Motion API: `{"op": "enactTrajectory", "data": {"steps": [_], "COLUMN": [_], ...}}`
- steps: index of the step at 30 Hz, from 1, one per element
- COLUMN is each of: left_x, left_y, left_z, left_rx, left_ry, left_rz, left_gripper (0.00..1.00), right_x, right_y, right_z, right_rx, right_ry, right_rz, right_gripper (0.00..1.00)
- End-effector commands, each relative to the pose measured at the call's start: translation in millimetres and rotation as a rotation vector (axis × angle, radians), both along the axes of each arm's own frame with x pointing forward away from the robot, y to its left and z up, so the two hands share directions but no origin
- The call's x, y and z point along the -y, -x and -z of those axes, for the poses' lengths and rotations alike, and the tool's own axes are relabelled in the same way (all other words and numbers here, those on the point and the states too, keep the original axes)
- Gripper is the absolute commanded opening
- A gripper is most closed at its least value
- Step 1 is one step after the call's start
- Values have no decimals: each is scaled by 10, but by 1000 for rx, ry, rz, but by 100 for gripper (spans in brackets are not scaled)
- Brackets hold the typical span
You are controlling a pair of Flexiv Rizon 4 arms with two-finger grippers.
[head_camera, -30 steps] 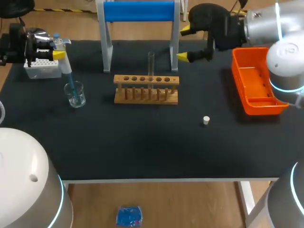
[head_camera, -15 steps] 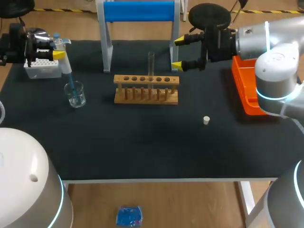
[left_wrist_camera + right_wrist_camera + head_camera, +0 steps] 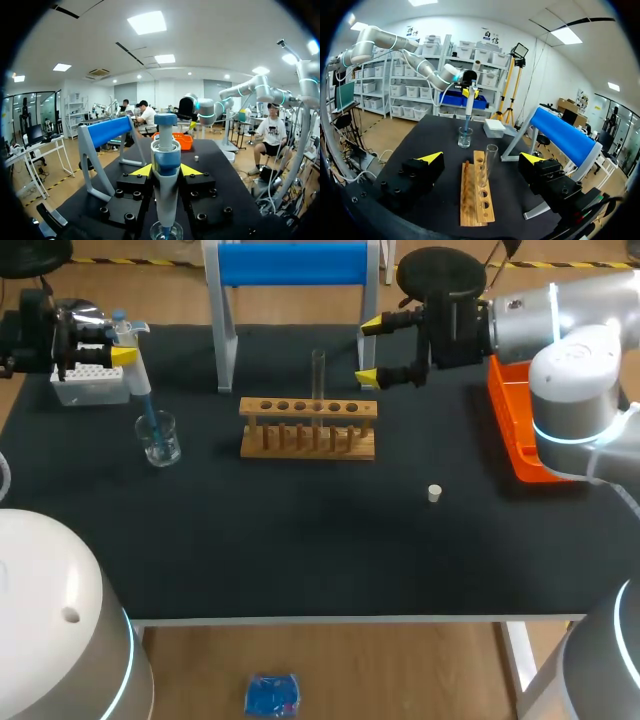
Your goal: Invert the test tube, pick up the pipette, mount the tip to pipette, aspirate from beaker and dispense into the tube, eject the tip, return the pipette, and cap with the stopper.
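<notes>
A clear test tube [image 3: 318,373] stands upright in the wooden rack [image 3: 308,428] at mid table. My right gripper [image 3: 369,350] hangs open just to its right, not touching it. In the right wrist view the test tube [image 3: 489,161] rises from the rack [image 3: 476,200] ahead of the right gripper [image 3: 482,158], whose fingers are spread wide. At the far left my left gripper [image 3: 112,348] is shut on the pipette [image 3: 135,370], whose blue tip dips into the glass beaker [image 3: 159,438]. The left wrist view shows the pipette [image 3: 166,165] clamped between the fingers, with the beaker [image 3: 166,233] below. A white stopper [image 3: 434,493] lies on the mat.
A white tip box [image 3: 88,386] sits behind the beaker. The blue-topped stand [image 3: 292,264] rises behind the rack. An orange tray [image 3: 535,425] lies at the right edge, under my right arm.
My right gripper has moved a little left and down beside the test tube, still open. The left arm and pipette have not moved.
</notes>
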State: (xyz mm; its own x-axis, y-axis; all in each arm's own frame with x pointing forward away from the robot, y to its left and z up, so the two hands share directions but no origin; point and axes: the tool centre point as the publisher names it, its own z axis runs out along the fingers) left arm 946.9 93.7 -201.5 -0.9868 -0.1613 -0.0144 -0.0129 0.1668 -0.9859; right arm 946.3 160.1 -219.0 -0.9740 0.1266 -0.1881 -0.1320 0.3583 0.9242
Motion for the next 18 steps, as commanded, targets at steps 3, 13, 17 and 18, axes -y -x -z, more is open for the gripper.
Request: {"op": "enactTrajectory", "data": {"steps": [3,13,17,18], "left_x": [-7,-7,-7,-3], "left_y": [0,0,0,3], "left_z": [-7,-7,-7,-10], "left_rx": [0,0,0,-3], "left_ry": [-1,-1,-1,-1], "left_rz": [1,1,1,-4], "left_gripper": [0,0,0,0], "right_x": [-3,-3,-3,-3], "right_y": [2,2,2,2], "right_z": [2,2,2,2], "right_rx": [1,1,1,1], "right_ry": [-1,-1,-1,-1], "right_rz": [1,1,1,1], "right_gripper": [100,100,100,100]}}
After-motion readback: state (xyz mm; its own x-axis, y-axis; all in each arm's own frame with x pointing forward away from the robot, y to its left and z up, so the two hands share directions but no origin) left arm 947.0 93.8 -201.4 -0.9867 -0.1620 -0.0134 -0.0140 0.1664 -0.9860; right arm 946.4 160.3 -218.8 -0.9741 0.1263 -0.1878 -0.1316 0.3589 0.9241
